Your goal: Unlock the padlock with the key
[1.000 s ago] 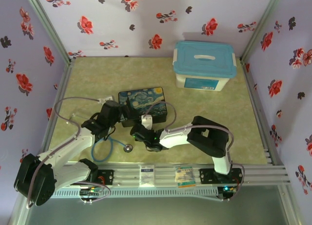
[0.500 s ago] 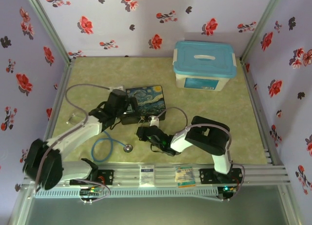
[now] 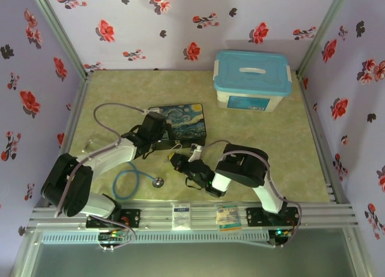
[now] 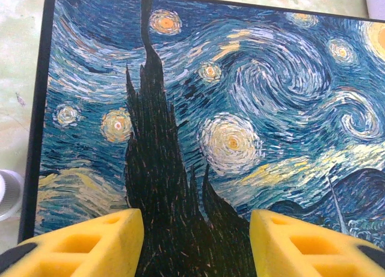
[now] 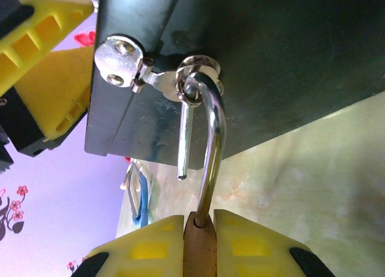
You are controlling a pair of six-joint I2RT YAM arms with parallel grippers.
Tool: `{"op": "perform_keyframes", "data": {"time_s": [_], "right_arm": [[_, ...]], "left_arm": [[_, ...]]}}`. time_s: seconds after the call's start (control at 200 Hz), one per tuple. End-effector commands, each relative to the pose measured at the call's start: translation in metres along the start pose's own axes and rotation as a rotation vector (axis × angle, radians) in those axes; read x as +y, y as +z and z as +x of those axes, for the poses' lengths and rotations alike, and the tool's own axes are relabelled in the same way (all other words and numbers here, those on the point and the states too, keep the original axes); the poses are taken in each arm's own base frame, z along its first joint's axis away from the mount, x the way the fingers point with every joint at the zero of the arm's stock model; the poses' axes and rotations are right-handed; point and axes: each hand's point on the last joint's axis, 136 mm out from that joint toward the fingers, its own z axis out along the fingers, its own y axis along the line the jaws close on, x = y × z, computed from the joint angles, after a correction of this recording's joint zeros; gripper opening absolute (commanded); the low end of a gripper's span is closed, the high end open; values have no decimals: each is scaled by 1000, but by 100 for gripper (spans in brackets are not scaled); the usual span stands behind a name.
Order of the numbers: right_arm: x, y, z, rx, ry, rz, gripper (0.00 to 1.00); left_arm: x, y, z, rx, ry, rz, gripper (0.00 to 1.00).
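Observation:
The brass padlock [image 5: 200, 247] is pinched between the yellow fingers of my right gripper [image 5: 198, 220], which is shut on its body. Its silver shackle [image 5: 212, 127] runs up through the hasp ring [image 5: 195, 70] on the front of the dark blue painted tin [image 5: 271, 54]. The shackle's free end [image 5: 182, 175] hangs loose outside the body. My left gripper [image 4: 197, 229] is open over the tin's painted lid [image 4: 240, 109], nothing between its fingers. In the top view both grippers, left [image 3: 157, 133] and right [image 3: 180, 161], meet at the tin [image 3: 183, 122]. The key is out of view.
A blue tube loop [image 3: 127, 182] with a round silver disc [image 3: 157, 182] lies on the table left of my right gripper. A white box with a blue lid [image 3: 252, 80] stands at the back right. A small white cylinder [image 4: 6, 193] sits beside the tin's left edge.
My left gripper has moved right onto the tin's near-left corner and its jaws have narrowed. The right arm's elbow has swung left, its gripper staying at the tin's front.

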Motion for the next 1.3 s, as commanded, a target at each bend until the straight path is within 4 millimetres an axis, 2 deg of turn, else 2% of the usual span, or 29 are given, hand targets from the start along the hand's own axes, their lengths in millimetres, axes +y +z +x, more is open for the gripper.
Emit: {"op": "perform_keyframes", "data": {"time_s": [0.0,0.12,0.24,0.34,0.465,0.56,0.66,0.79,0.875,1.035,1.11,1.17,1.295], "right_arm": [[-1,3,-24,-157,69,19,0],[-5,7,-40,-261,166,30,0],[22,21,-43,-295,169,-30,0],[34,31,-48,-343,173,-52,0],[24,32,-57,-409,187,-29,0],[28,28,-63,-427,124,-13,0],[11,15,-72,-447,118,33,0],[-23,-11,-92,-497,113,113,0],[-31,-20,-105,-499,120,128,0],[-16,-24,-115,-424,32,102,0],[-18,-18,-113,-299,80,61,0],[-25,-16,-103,-148,150,34,0],[-36,-44,-83,25,203,55,0]], "left_arm": [[30,12,64,193,45,-79,49],[35,11,68,206,54,-97,47],[36,9,69,207,56,-96,45],[34,8,65,198,55,-90,45],[36,7,64,200,62,-105,45],[44,7,65,211,89,-149,44],[53,5,66,214,99,-192,41],[56,1,67,199,85,-193,41],[59,1,68,201,82,-199,41],[64,2,69,207,91,-227,41],[62,1,65,193,93,-220,41],[58,0,59,187,96,-207,41],[48,-3,43,166,109,-190,41]]}}
